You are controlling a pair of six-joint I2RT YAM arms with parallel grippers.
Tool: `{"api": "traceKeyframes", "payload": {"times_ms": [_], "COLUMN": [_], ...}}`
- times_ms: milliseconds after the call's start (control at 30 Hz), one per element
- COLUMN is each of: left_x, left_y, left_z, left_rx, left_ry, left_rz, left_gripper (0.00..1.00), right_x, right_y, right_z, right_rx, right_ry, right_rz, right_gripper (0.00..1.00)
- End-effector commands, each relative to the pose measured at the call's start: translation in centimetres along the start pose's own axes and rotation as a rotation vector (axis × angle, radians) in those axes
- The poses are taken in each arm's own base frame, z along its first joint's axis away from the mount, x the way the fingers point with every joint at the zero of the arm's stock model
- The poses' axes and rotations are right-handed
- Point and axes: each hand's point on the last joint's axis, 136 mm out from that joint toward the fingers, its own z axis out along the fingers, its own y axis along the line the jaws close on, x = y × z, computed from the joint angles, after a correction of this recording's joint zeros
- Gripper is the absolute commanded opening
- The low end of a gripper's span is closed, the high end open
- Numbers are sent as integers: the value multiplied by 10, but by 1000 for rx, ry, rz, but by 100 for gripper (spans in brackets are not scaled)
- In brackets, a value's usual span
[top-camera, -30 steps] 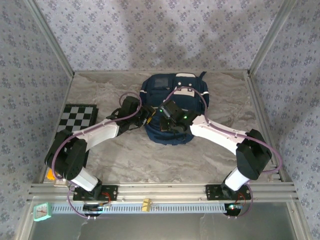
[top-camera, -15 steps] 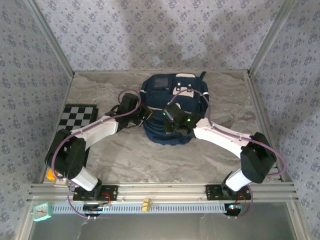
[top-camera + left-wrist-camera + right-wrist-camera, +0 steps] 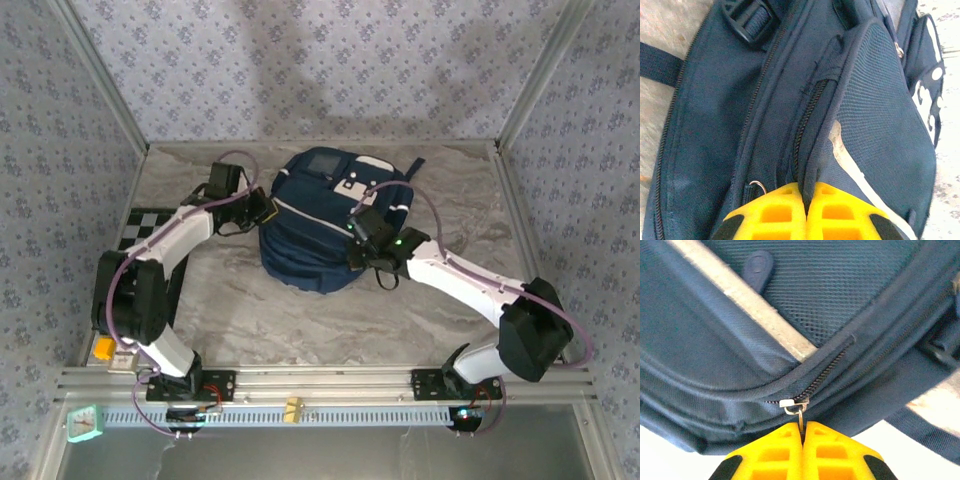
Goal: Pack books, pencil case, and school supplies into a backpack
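Pinching the backpack (image 3: pixel 305 250) edge, my left gripper (image 3: pixel 806 200) has dragged it leftward. My right gripper (image 3: pixel 802 432) clamps the zipper pull (image 3: pixel 799 409).

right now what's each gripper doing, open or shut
left gripper: shut, pinching a fabric edge of the backpack
right gripper: shut on the zipper pull

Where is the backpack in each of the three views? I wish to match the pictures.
Top external: backpack at the centre of the table.
Left wrist: backpack across the frame, above the left hand.
Right wrist: backpack across the upper frame, above the right hand.
Shared landmark: its white trim line.
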Motion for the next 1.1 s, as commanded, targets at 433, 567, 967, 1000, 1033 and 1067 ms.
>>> {"api": "traceKeyframes", "payload": {"times_ms": [433, 567, 967, 1000, 1033, 1067], "left_x": [-67, -55, -57, -56, -55, -55], "left_y": [27, 11, 128, 146, 158, 166], "left_z": [-5, -16, -142, -149, -152, -155], "left_rx": [-104, -26, -665, -725, -750, -765], "left_ry": [-43, -44, -587, -632, -665, -702], "left_rz": [493, 438, 253, 261, 273, 283], "left_gripper": [0, 27, 100, 100, 100, 100], "right_x": [-12, -24, -30, -20, -11, -1], "right_y": [-89, -67, -221, -240, -256, -269], "right_z": [0, -9, -87, -86, -83, -78], "right_rx": [260, 132, 628, 677, 706, 720], "right_ry": [72, 34, -429, -450, -471, -480], "right_rz": [-33, -22, 278, 308, 338, 371], "right_gripper": [0, 28, 90, 95, 100, 100]}}
